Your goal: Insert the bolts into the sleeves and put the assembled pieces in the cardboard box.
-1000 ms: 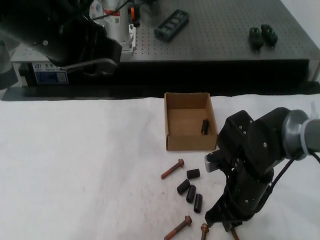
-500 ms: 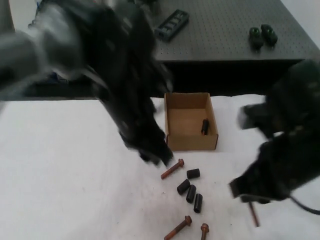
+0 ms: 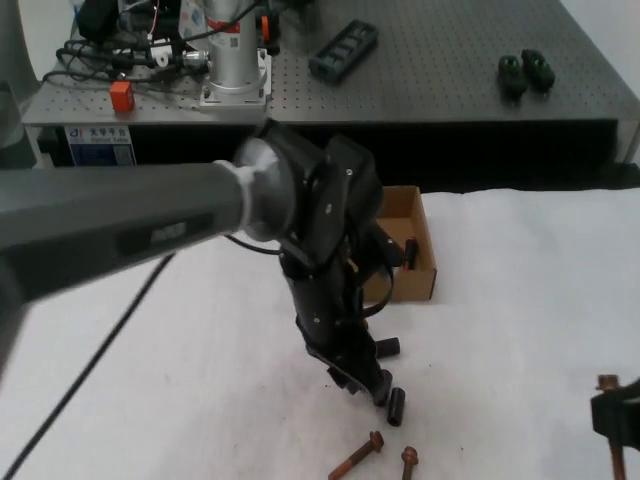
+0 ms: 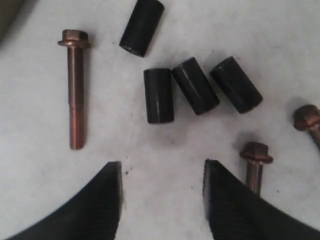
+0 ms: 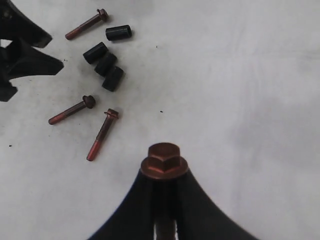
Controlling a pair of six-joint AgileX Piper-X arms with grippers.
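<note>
The left gripper (image 4: 162, 197) is held spread over four sleeves (image 4: 159, 95); a bolt (image 5: 164, 162) is pinched by the right gripper (image 5: 164, 186).

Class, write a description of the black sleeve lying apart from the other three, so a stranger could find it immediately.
On the white cloth, in front of the cardboard box, three black sleeves huddle side by side. The lone sleeve sits apart from them, nearest the box, beside the head of a copper bolt.
</note>
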